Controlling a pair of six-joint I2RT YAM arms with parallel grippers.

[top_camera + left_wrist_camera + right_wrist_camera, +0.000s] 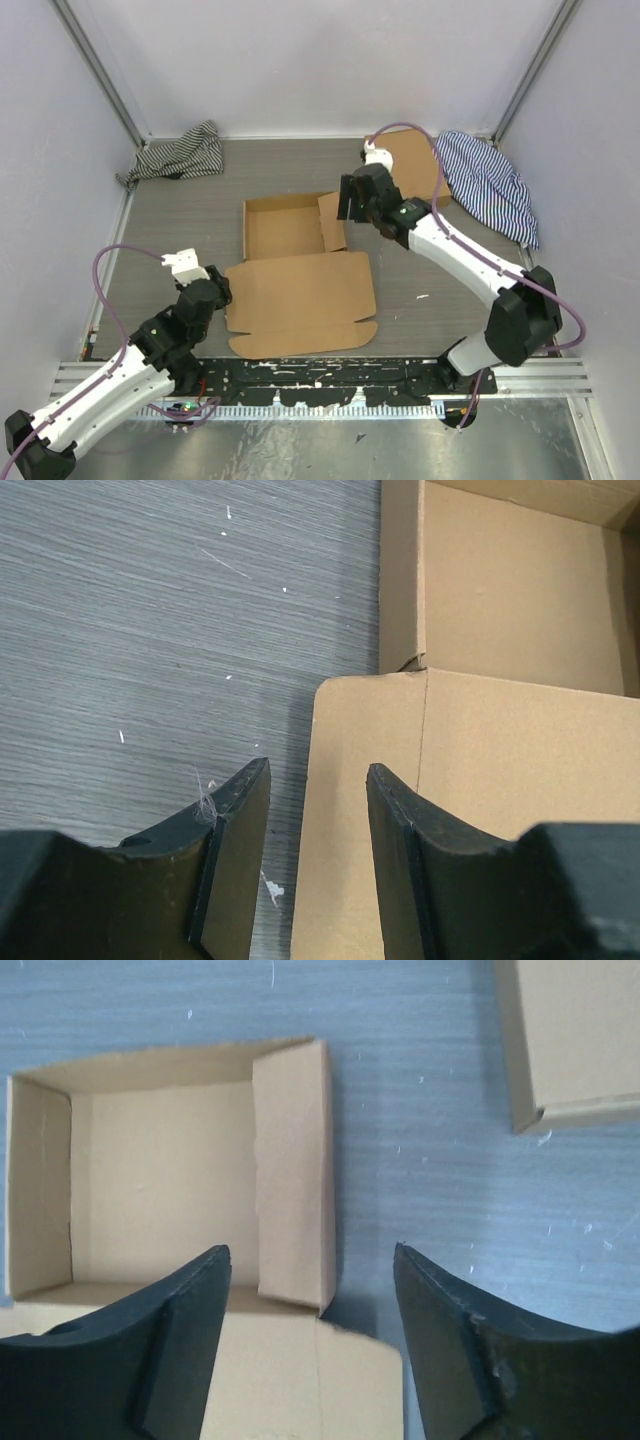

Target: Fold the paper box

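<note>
The paper box (300, 285) lies in the middle of the table as brown cardboard, its tray (283, 228) standing up at the back and its lid panel flat in front. My right gripper (348, 208) hovers open over the tray's right wall (292, 1170), and in the right wrist view the gripper (311, 1260) has nothing between its fingers. My left gripper (221, 291) is open at the lid's left edge. In the left wrist view the gripper (317, 780) straddles that edge of the paper box (500, 750) without pinching it.
A smaller brown cardboard box (412, 160) sits at the back right, its corner in the right wrist view (570, 1040). Striped cloths lie at the back left (182, 155) and the right (490, 185). Side walls enclose the table, and a slotted rail (330, 375) runs along its near edge.
</note>
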